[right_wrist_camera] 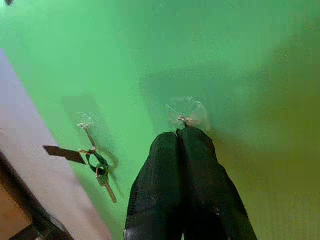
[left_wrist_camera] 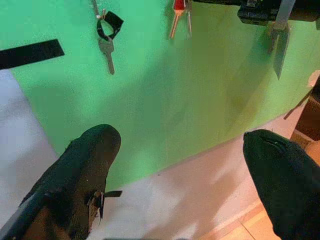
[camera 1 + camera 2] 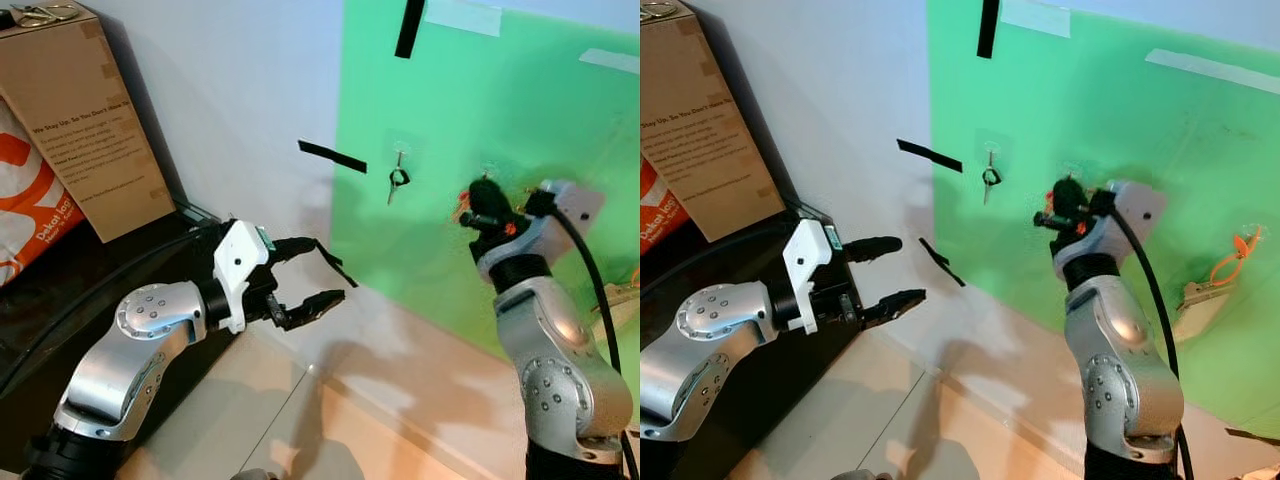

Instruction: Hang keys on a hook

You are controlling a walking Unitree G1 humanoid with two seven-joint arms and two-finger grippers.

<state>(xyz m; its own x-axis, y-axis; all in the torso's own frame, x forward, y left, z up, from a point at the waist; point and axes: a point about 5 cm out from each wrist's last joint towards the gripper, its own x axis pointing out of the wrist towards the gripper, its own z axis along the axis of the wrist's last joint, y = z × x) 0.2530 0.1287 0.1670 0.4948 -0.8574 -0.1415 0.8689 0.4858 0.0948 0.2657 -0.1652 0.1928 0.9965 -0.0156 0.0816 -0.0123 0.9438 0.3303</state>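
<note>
Item: right tool [image 1: 181, 131], fingers pressed together, tips at a clear adhesive hook [image 1: 186, 113] on the green wall panel [image 3: 480, 200]. In the left wrist view a red-tagged bunch of keys [image 2: 179, 15] hangs just below that tool; whether it is pinched or already on the hook cannot be told.

Item: second clear hook [image 3: 400, 150], to the left of the first on the same panel, carrying a single key on a dark loop [image 3: 397, 180].

Item: left tool [image 3: 325, 272], fingers spread wide, holding nothing, low and left of the panel, well apart from both hooks.

Item: black tape strips, one [image 3: 332, 156] on the white wall just left of the panel edge, one [image 3: 409, 28] high on the panel.

Item: printed cardboard box [image 3: 85, 120], far left, leaning against the white wall on a dark desk [image 3: 60, 280].

Item: orange-handled object [image 3: 1230, 262], far right on the panel.
</note>
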